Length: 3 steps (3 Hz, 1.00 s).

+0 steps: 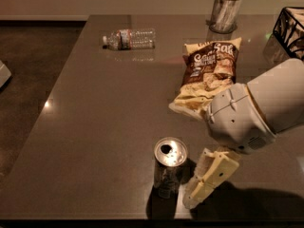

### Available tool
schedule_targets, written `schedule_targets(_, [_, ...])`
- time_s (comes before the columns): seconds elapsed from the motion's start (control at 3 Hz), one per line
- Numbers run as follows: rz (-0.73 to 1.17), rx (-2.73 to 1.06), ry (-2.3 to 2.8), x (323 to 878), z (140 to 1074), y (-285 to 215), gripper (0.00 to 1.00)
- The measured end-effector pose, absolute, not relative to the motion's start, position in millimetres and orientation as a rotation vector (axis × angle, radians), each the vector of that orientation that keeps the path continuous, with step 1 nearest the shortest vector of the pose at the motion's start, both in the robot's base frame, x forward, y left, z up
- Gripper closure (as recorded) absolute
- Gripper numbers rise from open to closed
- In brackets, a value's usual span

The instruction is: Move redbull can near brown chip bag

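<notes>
The redbull can [169, 170] stands upright near the table's front edge, its shiny silver top with the pull-tab hole facing up. The brown chip bag [209, 75] lies flat further back and to the right, brown in the centre with cream-yellow edges. My gripper [202, 186] comes in from the right on a bulky white arm and sits just right of the can, close beside it and low over the table. Both cream-coloured fingers show.
A clear plastic water bottle [129, 38] lies on its side at the back left. A metal cup [224, 12] stands at the back. A black wire basket [290, 30] is at the back right. The table's front edge [95, 218] is just below the can.
</notes>
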<state>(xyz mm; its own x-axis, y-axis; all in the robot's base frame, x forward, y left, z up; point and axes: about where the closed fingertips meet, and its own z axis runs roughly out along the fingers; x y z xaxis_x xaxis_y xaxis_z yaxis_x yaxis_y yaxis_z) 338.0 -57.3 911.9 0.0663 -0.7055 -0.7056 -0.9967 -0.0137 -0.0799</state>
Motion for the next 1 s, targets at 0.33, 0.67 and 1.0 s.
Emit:
schedule_targets(0.33, [0.697,-1.751,1.689,336.3,912.7,-45.6,0.12])
schedule_targets(0.67, [0.718,-1.726,1.707,337.1,909.7,-41.9,0.31])
schedule_targets(1.0, [0.726,-1.704,1.703,337.6,917.0,-41.0,0.54])
